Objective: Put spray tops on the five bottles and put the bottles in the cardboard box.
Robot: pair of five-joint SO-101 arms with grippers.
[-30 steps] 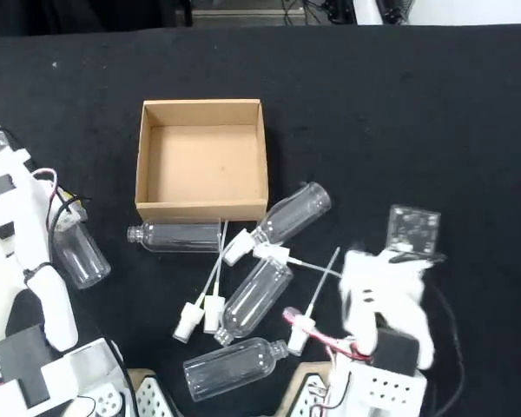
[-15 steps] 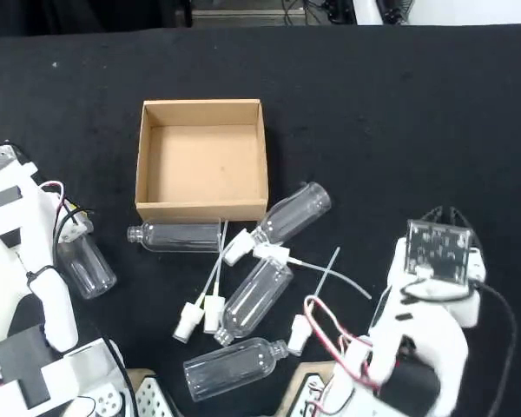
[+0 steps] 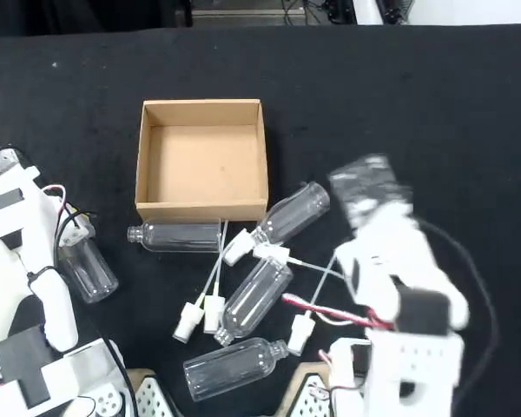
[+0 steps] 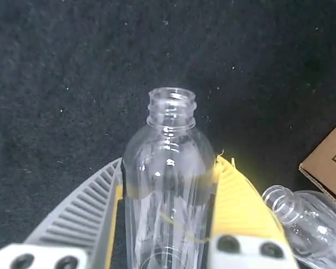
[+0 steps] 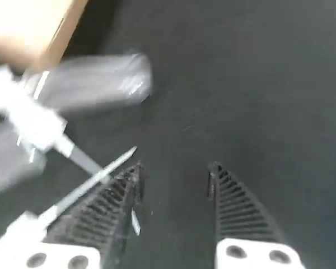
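My left gripper (image 4: pixel 169 163) is shut on a clear, uncapped bottle (image 4: pixel 171 120), its grey and yellow fingers on either side of the body. From above, that bottle (image 3: pixel 89 268) sits at the table's left, beside the left arm (image 3: pixel 22 234). The open cardboard box (image 3: pixel 201 161) is empty. In front of it lie several more clear bottles (image 3: pixel 253 295) and several white spray tops (image 3: pixel 243 247) with long tubes. My right gripper (image 5: pixel 173 168) is open over bare cloth, with a tube tip (image 5: pixel 126 152) at one finger. The right arm (image 3: pixel 391 265) is just right of the pile.
Black cloth covers the table (image 3: pixel 417 104), with free room behind and to the right of the box. Another bottle's neck (image 4: pixel 285 204) and a box corner (image 4: pixel 330 162) lie close to my left gripper. The arm bases (image 3: pixel 61 382) stand at the front edge.
The right arm has turned and risen a little beside the pile of bottles and spray tops. The left arm, with its bottle, has barely shifted.
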